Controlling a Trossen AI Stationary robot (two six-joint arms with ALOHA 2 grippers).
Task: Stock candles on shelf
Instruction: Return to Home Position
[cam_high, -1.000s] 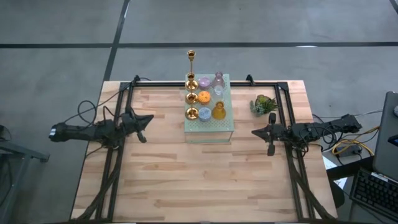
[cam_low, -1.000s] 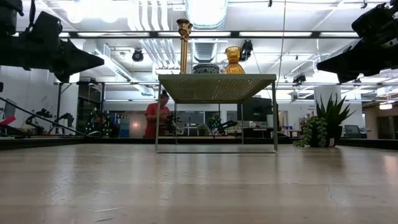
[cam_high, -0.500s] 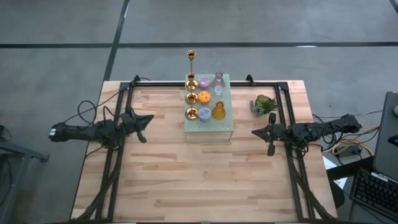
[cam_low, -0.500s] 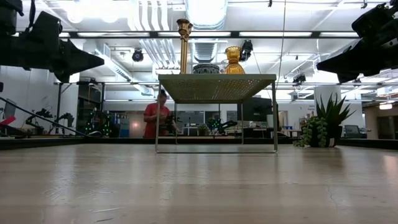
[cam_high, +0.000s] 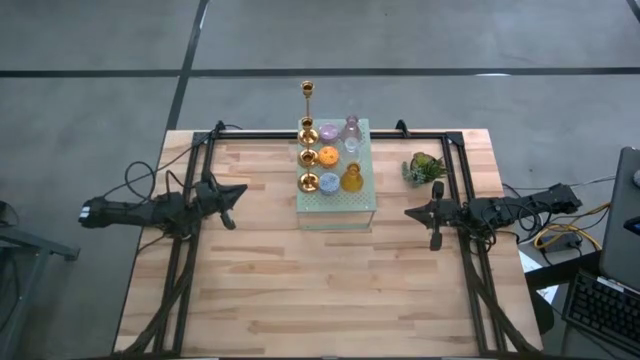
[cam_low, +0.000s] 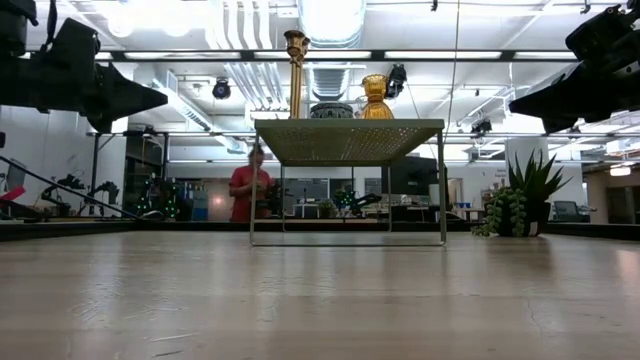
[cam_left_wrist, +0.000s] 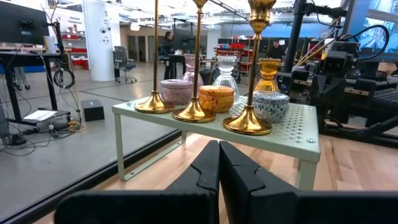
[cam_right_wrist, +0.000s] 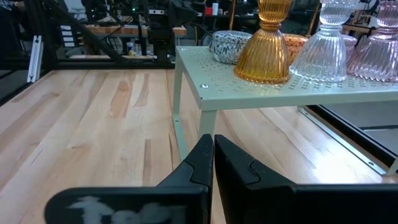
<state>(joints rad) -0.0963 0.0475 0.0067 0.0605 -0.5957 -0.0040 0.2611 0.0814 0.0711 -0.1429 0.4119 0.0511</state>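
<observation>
The candles are being carried on the flat mesh top of the shelf (cam_high: 340, 200), which is standing at the far middle of the wooden table (cam_high: 300, 290). Beside the row of three gold candle holders (cam_high: 308, 156) along the shelf's left edge, the lilac candle (cam_high: 329, 131), the orange candle (cam_high: 328, 155) and the pale blue candle (cam_high: 330, 181) are being displayed in one line. Along the right edge, the mauve-pink glass (cam_high: 351, 126), the clear glass (cam_high: 350, 146) and the amber glass (cam_high: 351, 180) are being displayed in a second line. All are being supported upright. The left gripper (cam_left_wrist: 219, 152) is being held above the table to the left of the shelf, well apart from it, with its fingers pressed together and nothing between them. The right gripper (cam_right_wrist: 213, 146) is being held to the right of the shelf, likewise well apart, with its fingers closed on nothing. A small green plant (cam_high: 424, 167) is being shown near the right gripper, between the shelf and the right side of the black metal frame (cam_high: 178, 275). In the low view, a person in a red top (cam_low: 243, 190) is being shown in the room behind the table.
</observation>
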